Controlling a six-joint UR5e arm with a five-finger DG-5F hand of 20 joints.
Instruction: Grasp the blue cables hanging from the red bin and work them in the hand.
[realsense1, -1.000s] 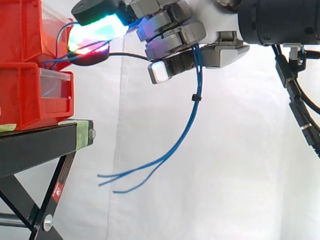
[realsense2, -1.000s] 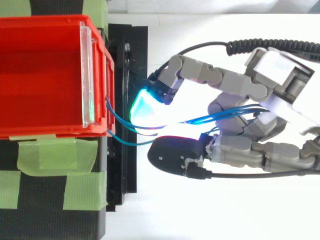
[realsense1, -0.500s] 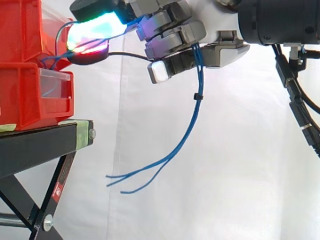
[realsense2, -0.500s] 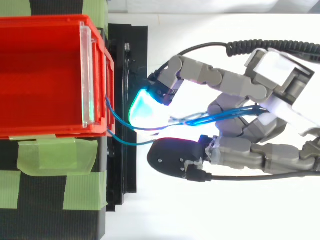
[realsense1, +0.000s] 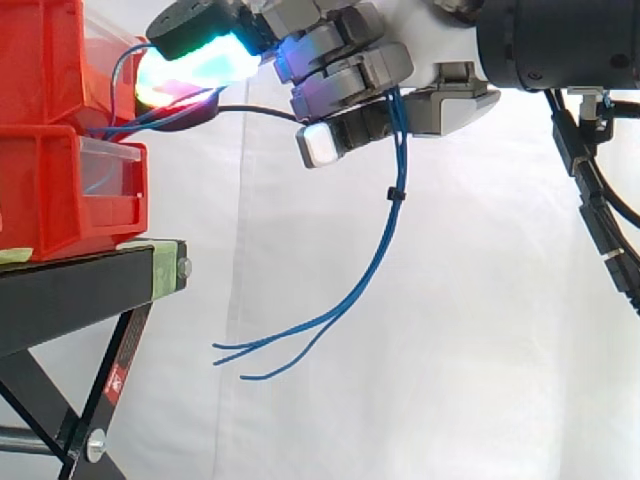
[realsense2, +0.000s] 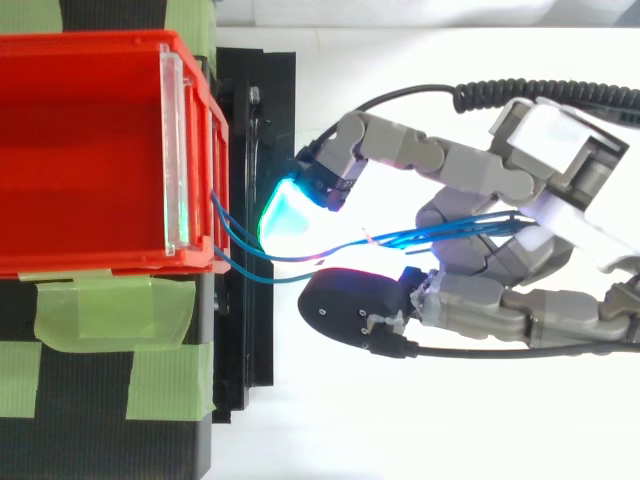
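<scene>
Beside the red bin (realsense2: 90, 150), hand (realsense2: 560, 150) level, fingers (realsense1: 350, 75) curled round blue cables (realsense1: 395, 150).

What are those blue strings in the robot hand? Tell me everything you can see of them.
The blue cables are several thin, flexible wires. They leave the front of the red bin, run across to the robot hand, pass between its curled fingers, then hang down in a loose curve. A small black tie bundles them below the hand; their free ends fan apart.
</scene>
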